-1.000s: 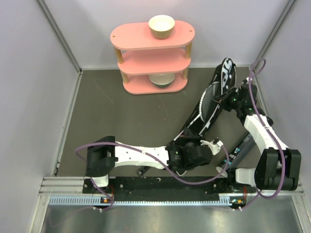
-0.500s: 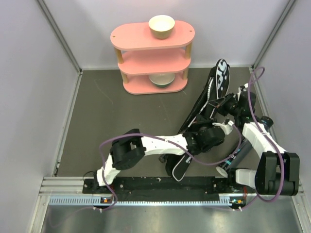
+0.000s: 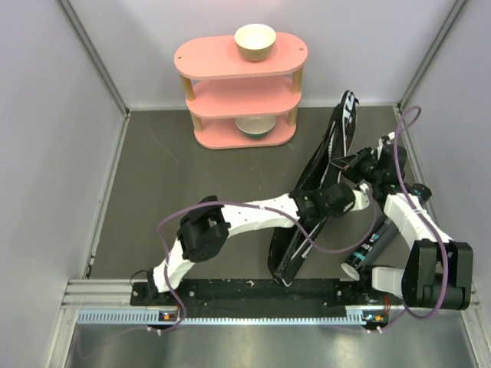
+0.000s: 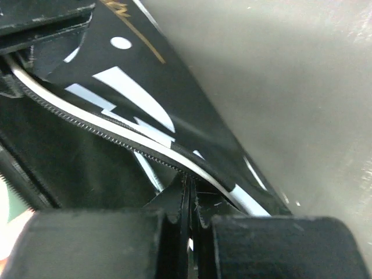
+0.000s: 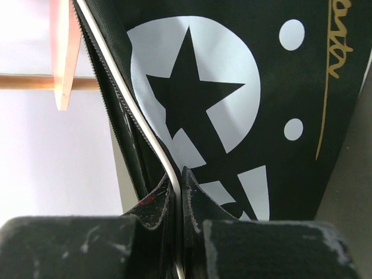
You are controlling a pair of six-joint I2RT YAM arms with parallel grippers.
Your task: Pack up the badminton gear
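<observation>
The left gripper [image 4: 189,192] is pressed together on the white-piped zip edge [image 4: 104,131] of the SPORT bag [image 3: 291,253]. The right gripper [image 5: 177,180] pinches that piping nearer the bag's far end, probably to hold the mouth taut for zipping. The bag stands on edge, running from the worktop's [image 3: 192,176] near edge toward its far right corner. The black tube [image 3: 372,247] lies just beside it by the right edge, not yet packed. Only the left wrist view shows the left pinch, and only the overhead view shows the tube. The bag's contents are hidden.
</observation>
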